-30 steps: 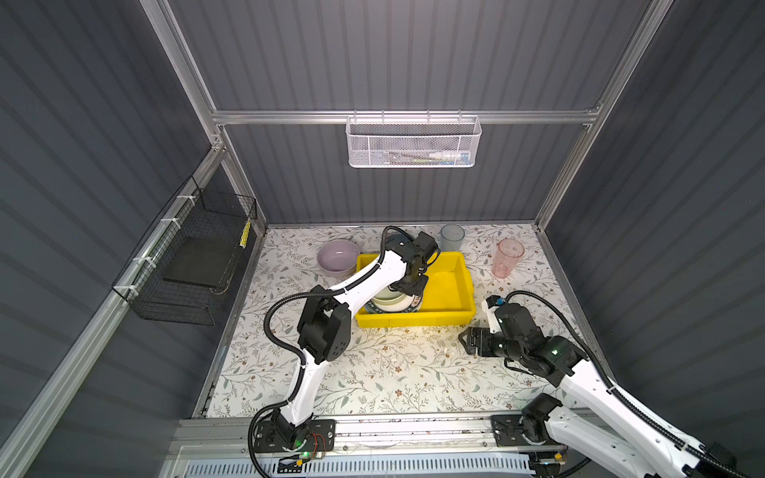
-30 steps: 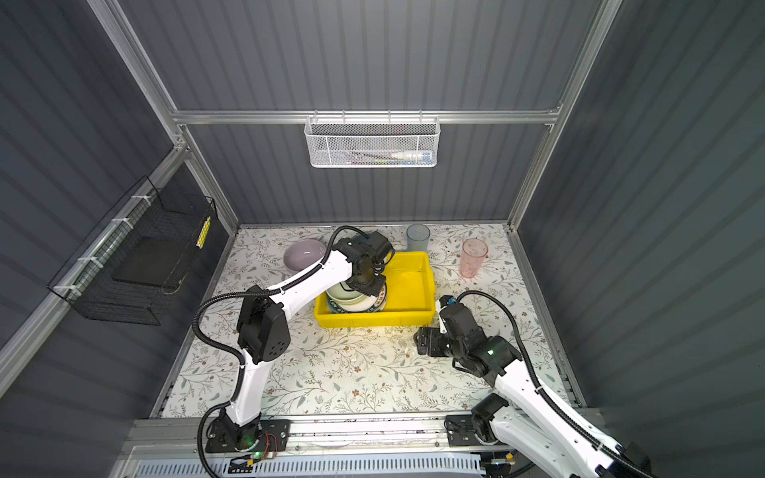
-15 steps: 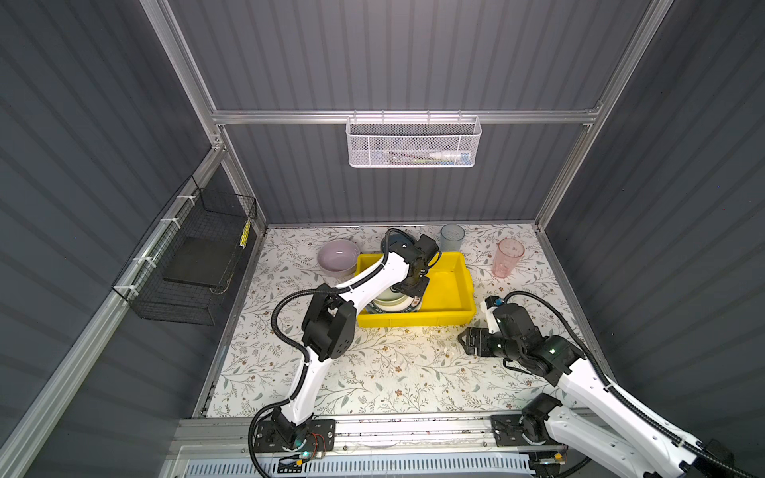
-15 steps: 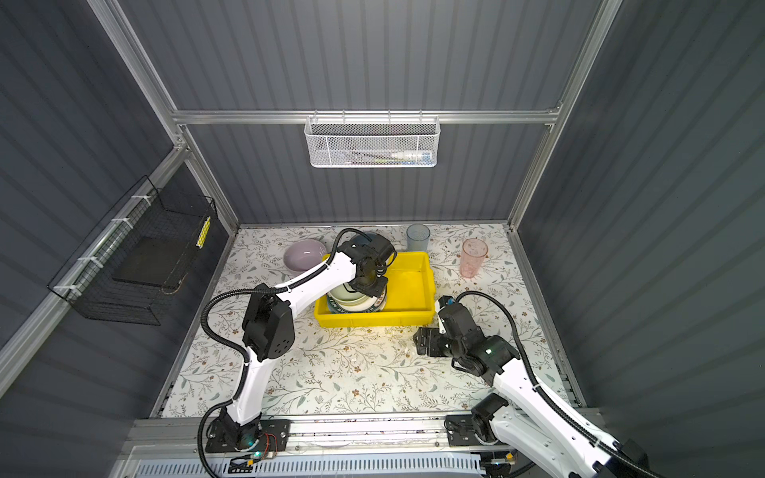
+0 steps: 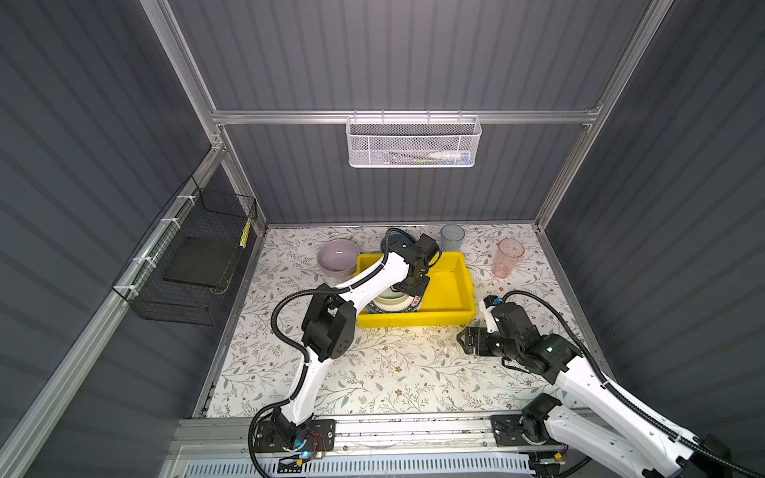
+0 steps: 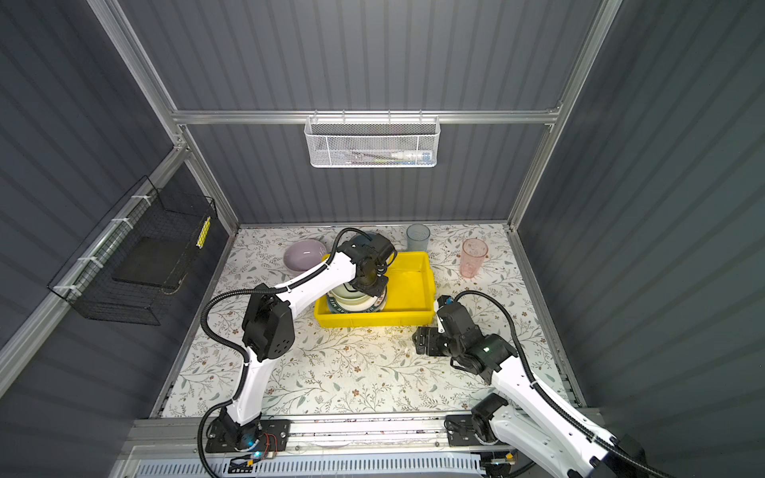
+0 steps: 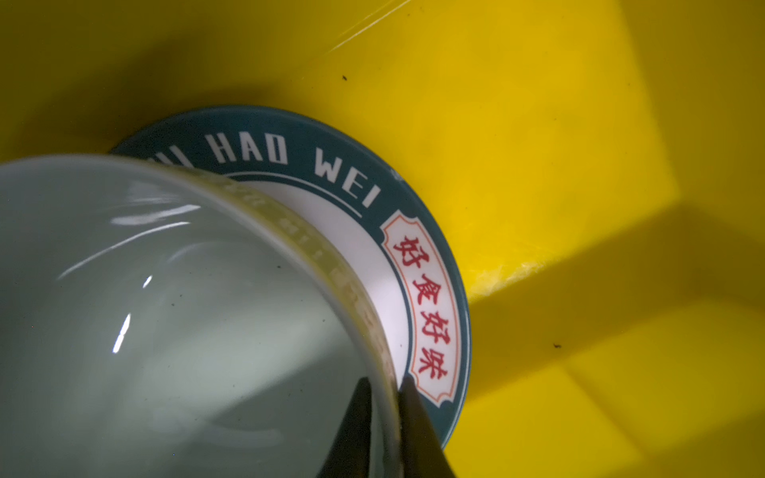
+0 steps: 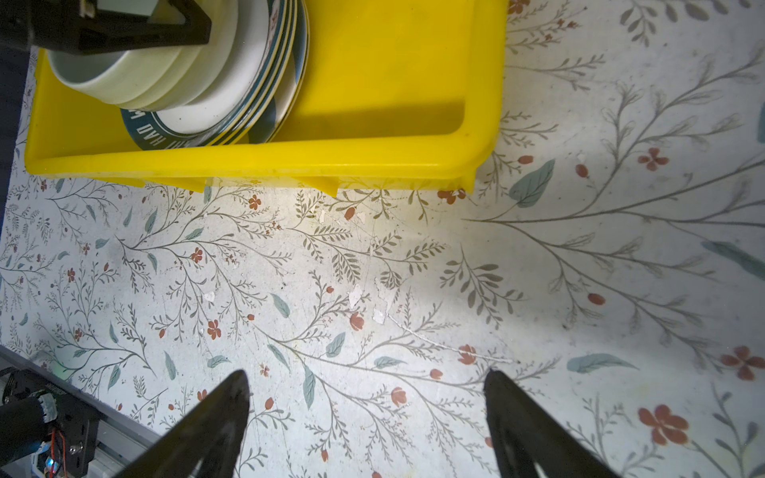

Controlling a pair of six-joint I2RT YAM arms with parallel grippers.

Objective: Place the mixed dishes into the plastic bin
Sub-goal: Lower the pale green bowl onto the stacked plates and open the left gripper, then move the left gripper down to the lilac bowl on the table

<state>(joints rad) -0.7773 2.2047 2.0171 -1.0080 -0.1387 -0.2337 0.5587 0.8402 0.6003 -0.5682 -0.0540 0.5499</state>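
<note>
Inspection found the yellow bin (image 5: 414, 320) (image 6: 372, 318) standing on the floral worktop (image 5: 393, 372) toward the middle of its back edge. Inside the bin's left half sat a stack of plates (image 8: 285, 62), and a lettered plate (image 7: 343, 174) (image 8: 153, 136) with a dark rim lay on top of it. Nested bowls rested on that plate, the uppermost a pale green bowl (image 7: 165, 310) (image 5: 391, 296) (image 6: 345, 294). The left gripper (image 7: 385, 380) (image 5: 410, 285) reached down into the bin from the left. One finger stood inside the pale green bowl's wall and the other outside it, both close against the rim. Whether they pressed on the wall or merely flanked it could not be told. The right gripper (image 8: 366, 374) (image 5: 467, 340) (image 6: 422, 340) hovered low over bare worktop just in front of the bin's front right corner, its fingers spread wide apart with nothing between them. Four dishes stood outside the bin, one a dark blue bowl behind it. A lilac bowl (image 5: 337, 256) (image 6: 304, 254) sat upright just beside the bin's back left corner. A blue tumbler (image 5: 452, 238) (image 6: 418, 238) stood upright at the worktop's back edge, just behind the bin's back right corner. A pink tumbler (image 5: 507, 256) (image 6: 473, 256) stood upright nearer the worktop's back right corner, apart from the bin.
</note>
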